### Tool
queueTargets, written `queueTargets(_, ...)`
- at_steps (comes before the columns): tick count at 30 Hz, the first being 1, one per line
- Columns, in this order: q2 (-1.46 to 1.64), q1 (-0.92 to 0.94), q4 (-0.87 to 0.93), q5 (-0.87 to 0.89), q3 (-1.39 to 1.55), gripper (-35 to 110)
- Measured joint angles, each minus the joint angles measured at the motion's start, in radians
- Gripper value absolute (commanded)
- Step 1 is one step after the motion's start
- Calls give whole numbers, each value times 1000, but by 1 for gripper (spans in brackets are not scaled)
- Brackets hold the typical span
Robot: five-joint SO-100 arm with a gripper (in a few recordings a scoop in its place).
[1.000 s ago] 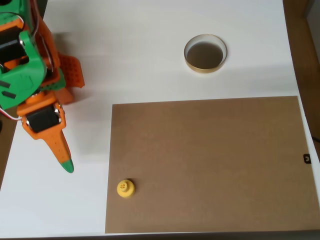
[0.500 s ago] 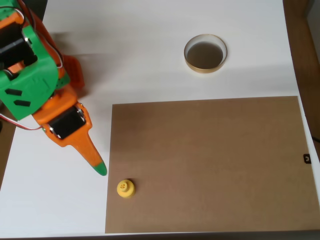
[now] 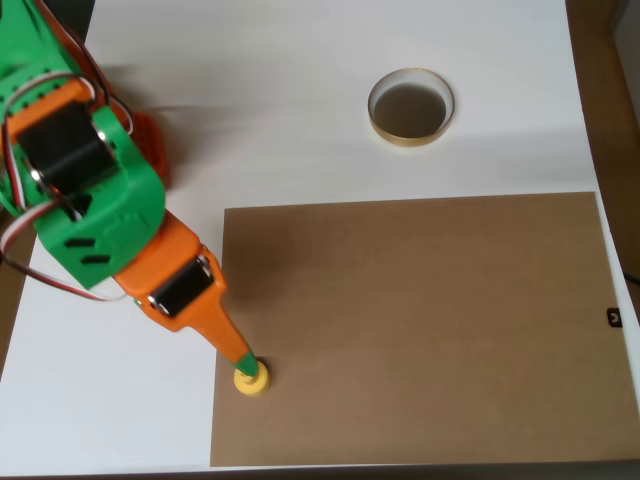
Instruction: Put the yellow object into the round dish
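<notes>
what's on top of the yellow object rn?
In the overhead view, the end effector tip overlaps the upper part of the yellow object, hiding its knob top. Actual contact can't be judged from above. The object's lower rim shows, resting on the brown board.

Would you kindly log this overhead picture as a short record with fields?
hand: green tip over the yellow object, open or shut not visible
yellow object: at the brown board's left edge, partly covered by the tip
round dish: on the white table, beyond the board, nothing in it
brown board: flat on the white table
task: yellow object not yet in the dish
</notes>
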Motion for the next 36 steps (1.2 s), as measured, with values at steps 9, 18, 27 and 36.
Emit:
queueTargets(9,-241,-6,17,-20,-120,32)
queueTargets(18,-483,-3,69,-20,-279,30)
queueTargets(27,-624,-3,61,-17,-356,25)
queueTargets(36,-693,-6,61,-18,-408,13)
